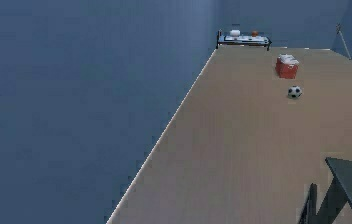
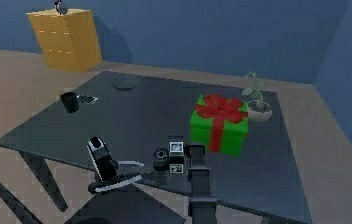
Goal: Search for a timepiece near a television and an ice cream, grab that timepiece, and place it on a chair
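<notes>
While the gripper [image 2: 122, 172] hung above the table [image 2: 44, 135], what it held couldn't be told; a pale-faced object [image 2: 97, 150], perhaps the timepiece, sat at its eleven o'clock, likely light, rigid, best gripped across its sides

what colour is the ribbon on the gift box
Red; the ribbon crosses a green gift box, best in the arm side view.
</notes>
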You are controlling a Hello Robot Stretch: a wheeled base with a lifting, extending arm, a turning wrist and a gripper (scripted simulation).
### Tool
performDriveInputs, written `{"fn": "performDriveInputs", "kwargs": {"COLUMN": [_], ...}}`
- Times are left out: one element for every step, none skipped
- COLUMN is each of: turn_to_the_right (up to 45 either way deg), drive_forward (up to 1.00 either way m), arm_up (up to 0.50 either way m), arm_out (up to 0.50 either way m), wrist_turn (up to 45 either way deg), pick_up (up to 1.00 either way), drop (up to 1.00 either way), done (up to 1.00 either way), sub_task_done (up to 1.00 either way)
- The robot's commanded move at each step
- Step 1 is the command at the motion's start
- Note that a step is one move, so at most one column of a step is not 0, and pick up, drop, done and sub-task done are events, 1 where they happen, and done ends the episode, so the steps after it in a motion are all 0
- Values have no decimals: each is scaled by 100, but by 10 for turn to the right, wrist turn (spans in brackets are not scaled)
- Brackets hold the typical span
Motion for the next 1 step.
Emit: {"fn": "performDriveInputs", "kwargs": {"turn_to_the_right": [0], "drive_forward": [0], "arm_up": [20], "arm_out": [0], "wrist_turn": [0], "pick_up": [0], "drop": [0], "done": [0], "sub_task_done": [0]}}
